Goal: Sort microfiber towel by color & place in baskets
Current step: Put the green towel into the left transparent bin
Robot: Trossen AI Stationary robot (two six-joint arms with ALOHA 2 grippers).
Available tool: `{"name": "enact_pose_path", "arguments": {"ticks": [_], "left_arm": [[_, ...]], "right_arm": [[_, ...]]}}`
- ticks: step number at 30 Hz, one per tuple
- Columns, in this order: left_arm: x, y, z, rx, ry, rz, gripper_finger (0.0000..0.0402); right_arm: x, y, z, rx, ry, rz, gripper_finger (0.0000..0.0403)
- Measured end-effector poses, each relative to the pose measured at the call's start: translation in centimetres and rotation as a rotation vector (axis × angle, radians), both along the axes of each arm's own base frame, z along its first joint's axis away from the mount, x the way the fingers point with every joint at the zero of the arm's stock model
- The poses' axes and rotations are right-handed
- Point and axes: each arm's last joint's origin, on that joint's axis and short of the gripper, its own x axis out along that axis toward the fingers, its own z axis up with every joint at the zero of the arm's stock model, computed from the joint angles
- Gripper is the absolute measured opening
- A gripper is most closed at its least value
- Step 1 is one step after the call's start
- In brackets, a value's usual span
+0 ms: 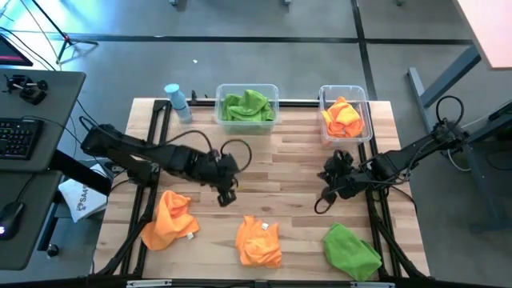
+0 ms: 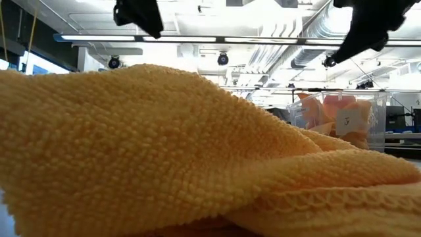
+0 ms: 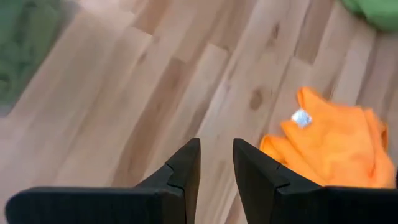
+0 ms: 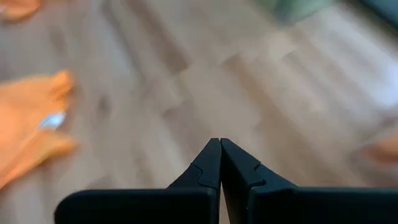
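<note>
Three towels lie loose on the wooden table's near half: an orange one (image 1: 170, 220) at the left, an orange one (image 1: 258, 240) in the middle, and a green one (image 1: 350, 252) at the right. The wider basket (image 1: 274, 90) at the far edge holds green towels. The narrower basket (image 1: 366, 132) to its right holds orange towels. My left gripper (image 1: 226, 194) (image 3: 216, 146) hangs open above bare wood, between the two orange towels and a little farther back, with nothing between its fingers. My right gripper (image 1: 326, 196) (image 4: 219, 143) hangs shut over the table's right half, holding nothing.
A small light-blue bottle (image 1: 178, 102) stands left of the wider basket. Bare wood spreads across the table's middle between the arms. In the low view the middle orange towel (image 2: 164, 151) fills the foreground, with the narrower basket (image 2: 342, 118) behind it. A desk with a keyboard (image 1: 20, 136) stands off the left edge.
</note>
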Motion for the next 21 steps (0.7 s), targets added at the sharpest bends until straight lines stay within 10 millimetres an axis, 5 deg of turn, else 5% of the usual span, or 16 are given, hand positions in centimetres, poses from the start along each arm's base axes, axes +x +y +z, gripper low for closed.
{"name": "enact_pose_path", "arguments": {"ticks": [9, 21], "left_arm": [[-0.3, -1.7, -2.5, -0.027, 0.002, -0.008, 0.0082], [0.2, -1.9, -3.6, -0.062, -0.069, 0.012, 0.0082]], "right_arm": [[0.2, 1.7, -1.8, 0.335, 0.240, 0.057, 0.0000], [-1.6, 8.3, -6.0, 0.491, 0.655, 0.055, 0.0000]]}}
